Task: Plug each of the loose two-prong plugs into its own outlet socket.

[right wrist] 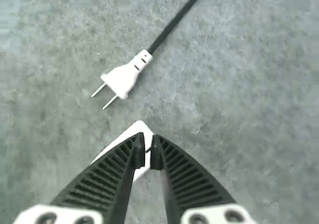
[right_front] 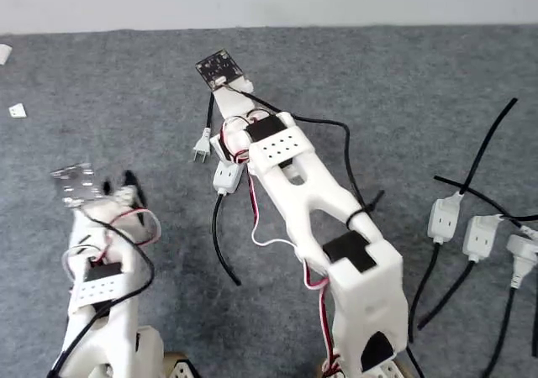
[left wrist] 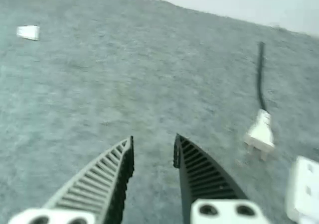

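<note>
**One loose plug lying beside a socket on grey carpet**

A grey carpet (right_front: 403, 101) is covering the whole work surface, and a plain pale wall (right_front: 336, 0) is running along its far edge. Small white scraps (right_front: 17, 109) are lying near the far left corner.

The white plug (right wrist: 121, 79) is lying flat on the carpet in front of the right arm. Its long axis is running from far to near. Its black cord (right wrist: 174, 22) is trailing off toward the wall, and its two prongs are pointing back toward the arms' bases, angled slightly to the left arm's side.

Just beside it, a white socket (right_front: 227, 176) is lying with its own black lead curving back toward the bases. The right gripper (right wrist: 146, 142) is hanging directly over that socket, its fingers pressed almost together with only a slit between them. Whether they are touching the socket cannot be told.

The left gripper (left wrist: 153, 149) is hanging over bare carpet, apart from the plug, with its fingers spread. At the far right, three more white cord ends (right_front: 481, 235) are lying close together.
</note>
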